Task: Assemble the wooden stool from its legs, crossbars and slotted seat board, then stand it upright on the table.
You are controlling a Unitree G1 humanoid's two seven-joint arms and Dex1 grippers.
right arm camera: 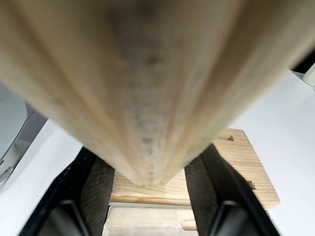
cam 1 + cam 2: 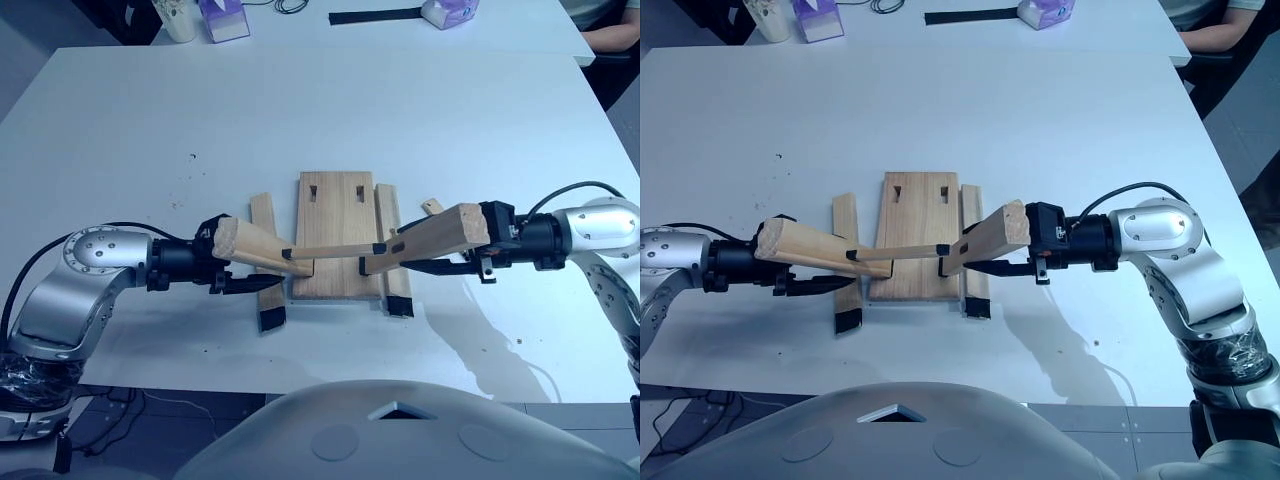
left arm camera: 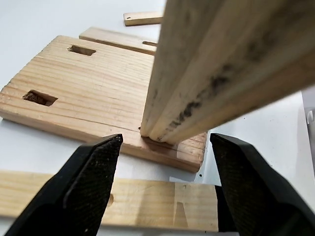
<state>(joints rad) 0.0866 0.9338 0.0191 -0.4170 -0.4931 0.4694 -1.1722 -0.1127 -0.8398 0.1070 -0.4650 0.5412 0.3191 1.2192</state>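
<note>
Open around a pale wooden leg [image 2: 255,243], left gripper [image 3: 165,136] faces right gripper [image 1: 147,158], clamped on second wooden leg [image 2: 440,233]; thin wooden crossbar [image 2: 335,250] runs left-right between them

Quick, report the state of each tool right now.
Left tool: part open, around a wooden leg.
Right tool: closed, holding the other wooden leg.

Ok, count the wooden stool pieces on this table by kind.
Thick pale wooden legs: 4 (one gripped, one standing, two lying)
Thin wooden crossbars: 2
Flat slotted wooden seat board: 1
Total: 7
</note>
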